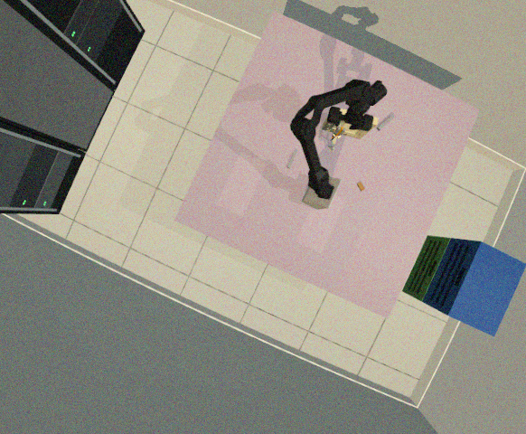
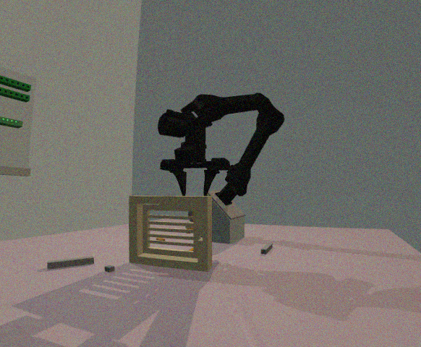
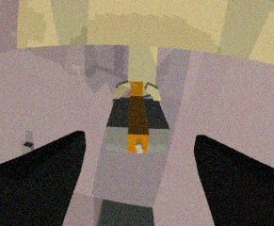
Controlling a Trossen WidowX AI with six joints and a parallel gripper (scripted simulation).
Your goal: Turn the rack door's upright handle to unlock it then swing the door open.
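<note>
Pink, flat tabletop (image 1: 254, 186) (image 2: 315, 269); slatted, cream rectangular frame (image 1: 359, 134) (image 2: 170, 200) (image 3: 151, 28); black tapered end effector (image 1: 350, 126) (image 2: 194, 194) (image 3: 140, 142) apart, gripping nothing.

frame (image 1: 374, 124) (image 2: 170, 200) (image 3: 151, 24) nearby, gap btwn fingers

Server room, black racks (image 1: 99, 70), pale tiled floor (image 1: 160, 154)

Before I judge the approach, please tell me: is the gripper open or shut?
Open: the wrist view shows its fingertips apart, with nothing clamped between them.
</note>
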